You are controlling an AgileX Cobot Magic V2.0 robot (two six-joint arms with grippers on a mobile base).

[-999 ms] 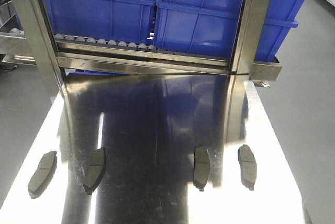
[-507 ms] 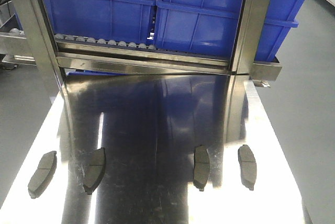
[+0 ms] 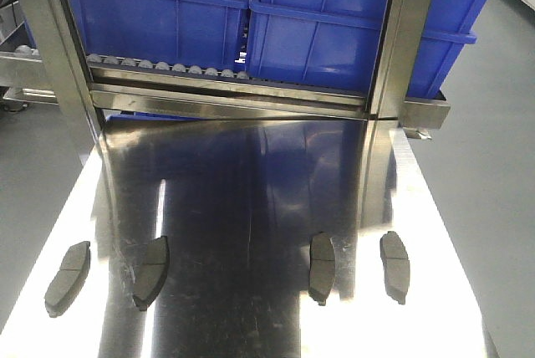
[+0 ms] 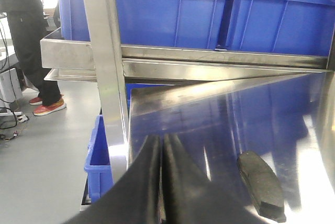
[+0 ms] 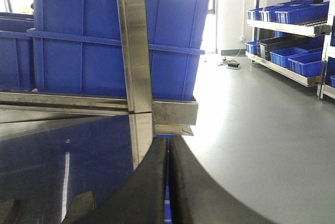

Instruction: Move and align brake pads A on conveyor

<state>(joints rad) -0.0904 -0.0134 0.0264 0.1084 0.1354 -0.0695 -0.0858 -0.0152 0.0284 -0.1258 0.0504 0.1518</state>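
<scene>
Several dark grey brake pads A lie in a row on the shiny steel tabletop (image 3: pixel 251 207): one at the far left (image 3: pixel 68 278), one left of centre (image 3: pixel 151 272), one right of centre (image 3: pixel 322 268) and one at the right (image 3: pixel 394 266). The conveyor is at the table's far end. My left gripper (image 4: pixel 161 143) is shut with nothing in it, near the table's left edge, and a pad (image 4: pixel 260 185) lies to its right. My right gripper (image 5: pixel 168 143) is shut and empty by the table's right edge, with a pad (image 5: pixel 78 207) low to its left. Neither gripper shows in the front view.
A steel rack with upright posts (image 3: pixel 399 32) and a roller rail (image 3: pixel 167 68) stands at the table's far end, holding blue bins (image 3: pixel 326 32). A blue bin (image 4: pixel 99 156) sits on the floor left of the table. A person (image 4: pixel 26 35) stands far left. Shelving (image 5: pixel 293 20) stands far right.
</scene>
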